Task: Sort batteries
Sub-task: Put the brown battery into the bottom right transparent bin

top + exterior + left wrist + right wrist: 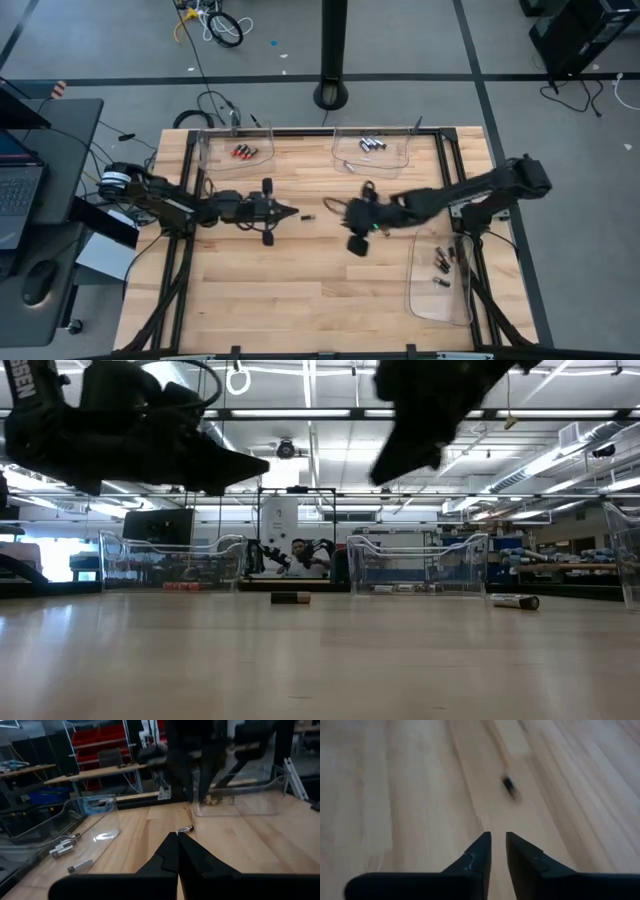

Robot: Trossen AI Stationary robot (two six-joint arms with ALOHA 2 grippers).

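Left gripper fingers pressed fully together, tips meeting in a point, nothing between them; it hangs above the wooden table a little left of centre, pointing toward the right arm. In the left wrist view its closed fingers aim at a loose battery lying on the boards just ahead of the tips, not touching them.

Right gripper sits near table centre, facing the left one. In the right wrist view its fingers stand slightly apart with a narrow gap, bare wood showing through, nothing held. A dark blurred battery lies on the boards ahead of it, apart from the tips.

High view: one small dark battery lies on the table between the two gripper tips. Low view: that cell lies on its side mid-table; a second loose cell lies on its side further right.

Near-right clear tray holds a few dark cells at its far end.

Far edge: left clear tray holds red cells; right clear tray holds silver-grey cells.

Beyond the table in the low view, a person is seated at a bench.
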